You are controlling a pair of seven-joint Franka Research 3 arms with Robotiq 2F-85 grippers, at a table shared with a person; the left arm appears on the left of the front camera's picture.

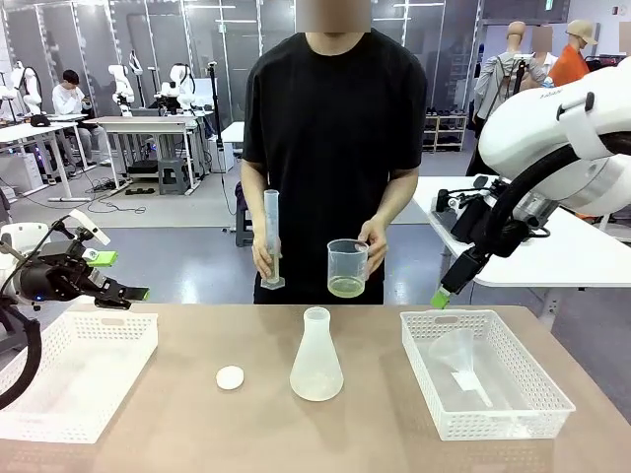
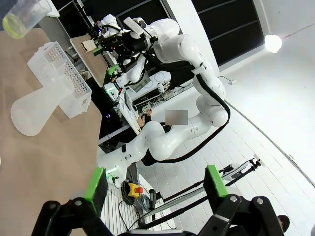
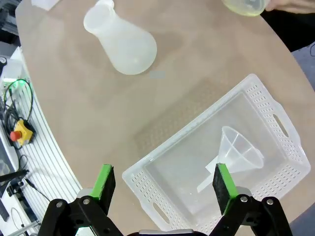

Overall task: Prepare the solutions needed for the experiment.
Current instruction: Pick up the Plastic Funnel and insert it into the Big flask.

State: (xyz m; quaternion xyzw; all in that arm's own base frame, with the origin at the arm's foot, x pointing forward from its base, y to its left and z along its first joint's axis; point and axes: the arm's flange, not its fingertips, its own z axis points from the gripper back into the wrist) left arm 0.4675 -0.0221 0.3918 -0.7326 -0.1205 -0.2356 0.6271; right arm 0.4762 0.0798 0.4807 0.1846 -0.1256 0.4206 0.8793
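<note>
Pale yellow solution (image 1: 346, 287) — see-through liquid, shallow layer in bottom of clear plastic beaker (image 1: 347, 258), well under half full. Beaker upright, off table, held by person's hand (image 1: 376, 236), just right of centre in front view. Left wrist view: solution (image 2: 14, 25) is yellow-green pool, upper left corner. Right wrist view: solution (image 3: 243, 7) at top edge, right of centre.

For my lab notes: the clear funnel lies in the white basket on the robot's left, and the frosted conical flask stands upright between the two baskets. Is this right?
No. The front view shows the clear funnel in the right basket, not the left basket. The frosted conical flask does stand upright between them.
</note>
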